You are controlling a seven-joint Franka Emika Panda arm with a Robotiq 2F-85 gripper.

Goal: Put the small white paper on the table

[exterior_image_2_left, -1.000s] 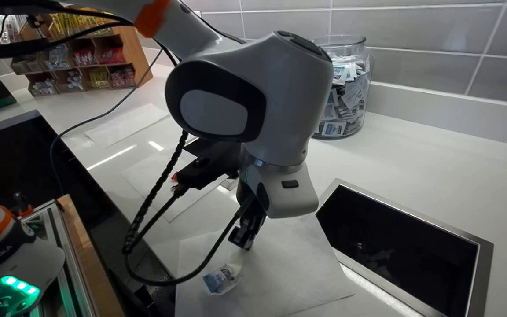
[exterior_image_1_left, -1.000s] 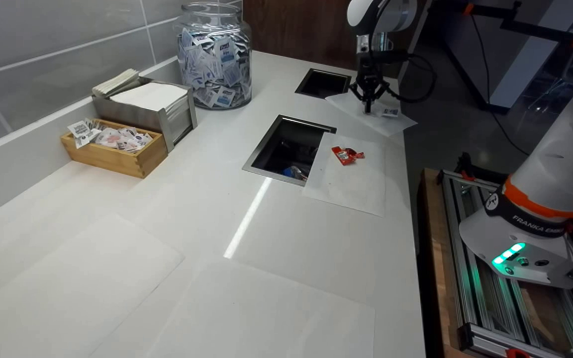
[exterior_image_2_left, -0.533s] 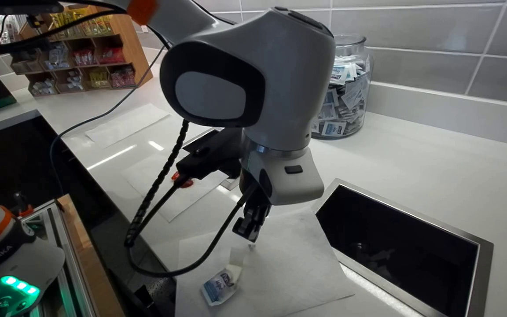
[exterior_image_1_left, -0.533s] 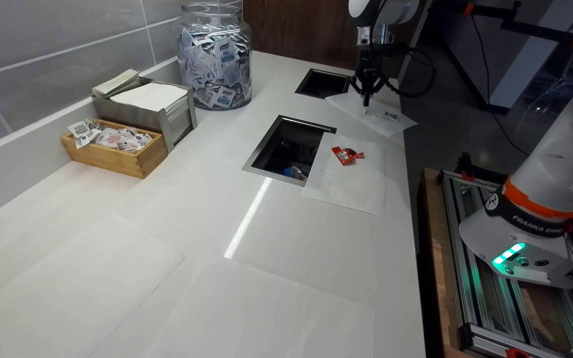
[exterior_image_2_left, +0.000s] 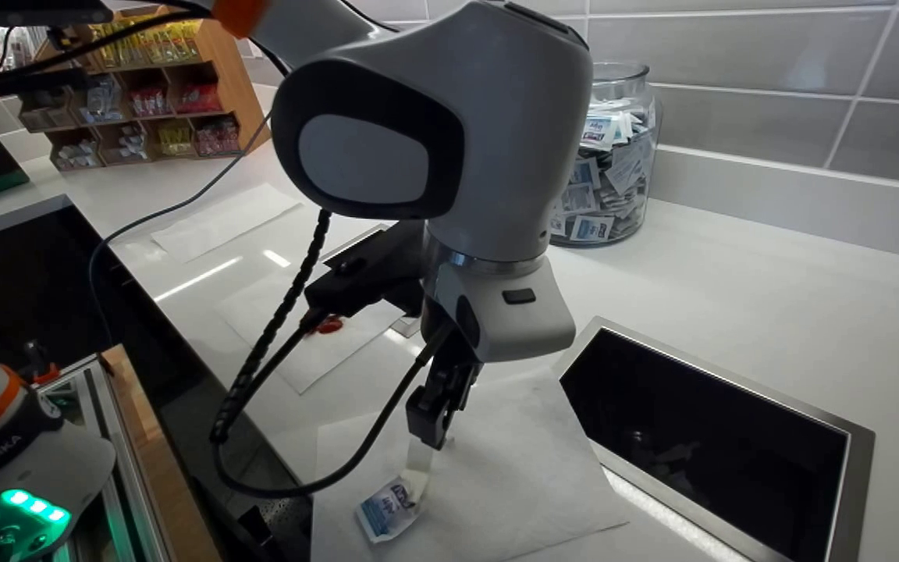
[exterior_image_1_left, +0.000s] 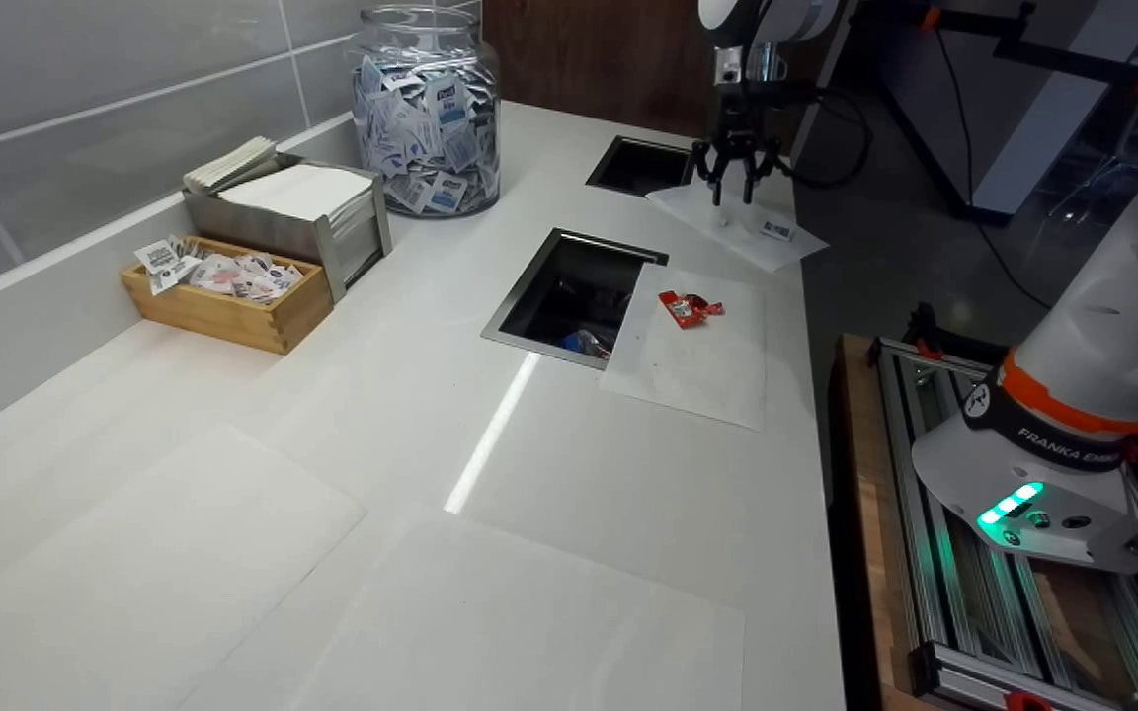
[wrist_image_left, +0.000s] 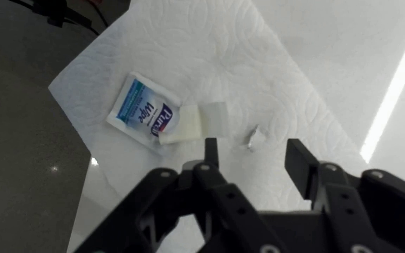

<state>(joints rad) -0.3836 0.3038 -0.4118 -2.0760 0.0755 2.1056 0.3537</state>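
Gripper [wrist_image_left: 251, 153] jaws well apart, nothing between. Small white paper [wrist_image_left: 257, 139], likely the torn scrap, lies on the paper towel [wrist_image_left: 195, 59], itself partly on the table [wrist_image_left: 332, 45]. Should be feather-light, limp, easily torn; best pinched by its silvery edge. Arm [exterior_image_2_left: 496, 140] overhead, gripper pointing down, low.

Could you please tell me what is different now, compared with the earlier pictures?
The pincer has risen slightly and opened: its jaws were together and now stand apart. Whether it released the small white scrap, I cannot tell. The wipe packet shows a little lower in both exterior views than one second ago, perhaps settled flat. The red wrapper and the paper sheet under the packet stayed.
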